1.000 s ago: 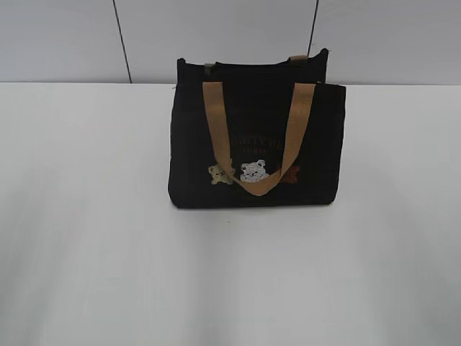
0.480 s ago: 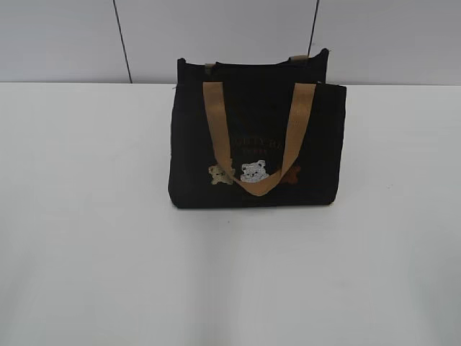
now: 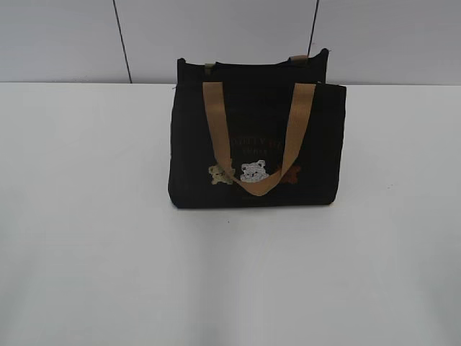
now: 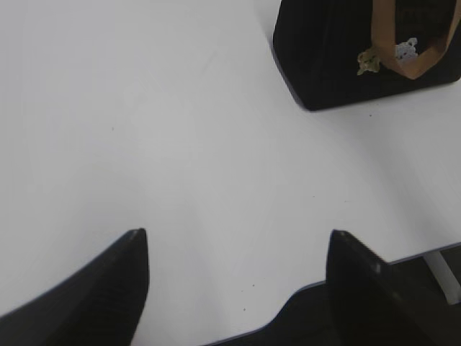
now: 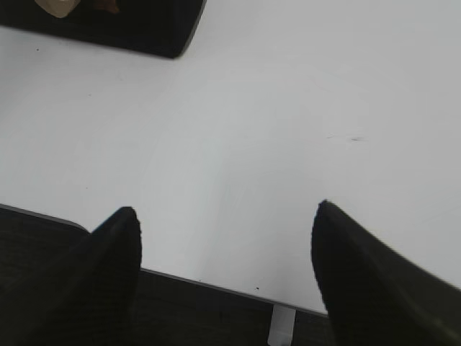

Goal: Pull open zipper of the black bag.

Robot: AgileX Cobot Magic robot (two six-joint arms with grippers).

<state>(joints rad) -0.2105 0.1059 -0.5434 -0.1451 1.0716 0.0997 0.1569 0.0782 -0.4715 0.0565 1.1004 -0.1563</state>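
Exterior: black bag point(image 3: 256, 137) upright mid-table, far side; zipper point(image 3: 252, 65) line runs left-right along top edge; pull tab not discernible; no arms visible.
Left wrist: left gripper point(image 4: 234, 285) spread, empty; bag ahead, to right.
Right wrist: right gripper point(image 5: 223, 270) spread, empty; bag ahead-left. Neither arm clearly nearer.
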